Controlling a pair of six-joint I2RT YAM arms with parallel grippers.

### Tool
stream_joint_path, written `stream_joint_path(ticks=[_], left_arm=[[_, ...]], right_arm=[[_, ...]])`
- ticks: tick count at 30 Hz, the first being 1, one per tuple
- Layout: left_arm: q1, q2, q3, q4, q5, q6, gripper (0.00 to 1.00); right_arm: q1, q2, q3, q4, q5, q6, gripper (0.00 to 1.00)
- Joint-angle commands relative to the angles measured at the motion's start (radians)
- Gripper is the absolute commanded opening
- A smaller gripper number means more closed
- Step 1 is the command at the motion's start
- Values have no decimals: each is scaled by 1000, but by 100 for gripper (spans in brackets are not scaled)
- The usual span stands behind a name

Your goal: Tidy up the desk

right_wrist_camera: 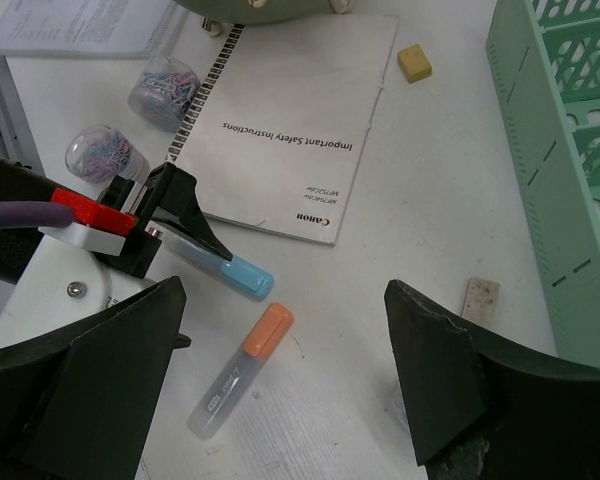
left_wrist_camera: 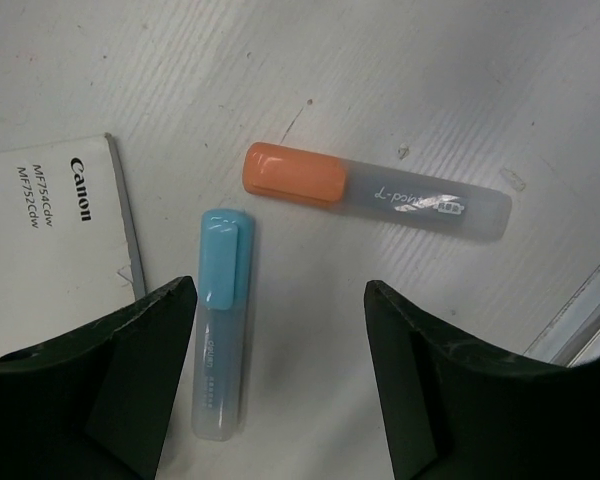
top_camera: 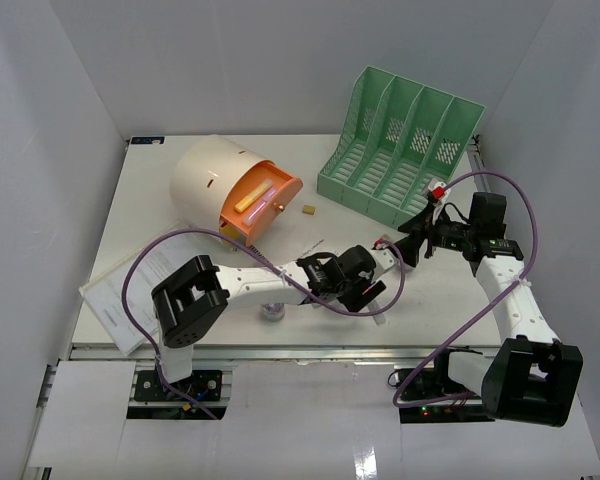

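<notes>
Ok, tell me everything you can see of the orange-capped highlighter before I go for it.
The orange-capped highlighter is a short, flattish marker with a glossy orange cap and a frosted translucent plastic barrel that carries printed lettering and a small silver label. It is capped and lies flat on the desk, near the Canon booklet. The blue-capped highlighter lies close by but apart from it. Nothing touches it; the open left claw hovers above.

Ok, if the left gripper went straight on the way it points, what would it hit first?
Likely the blue highlighter, lying on the desk between the left gripper's open fingers, though depth is unclear.
</notes>
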Motion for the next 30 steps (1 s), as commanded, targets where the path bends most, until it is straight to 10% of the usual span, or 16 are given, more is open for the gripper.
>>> stream_joint_path(ticks=[1, 30], left_arm=[[1, 2, 32, -56, -51, 10, 75], [75, 23, -90, -14, 59, 6, 54]], right_arm=[[0, -16, 39, -13, -28, -4, 88], [-9, -4, 36, -11, -26, -11, 88]])
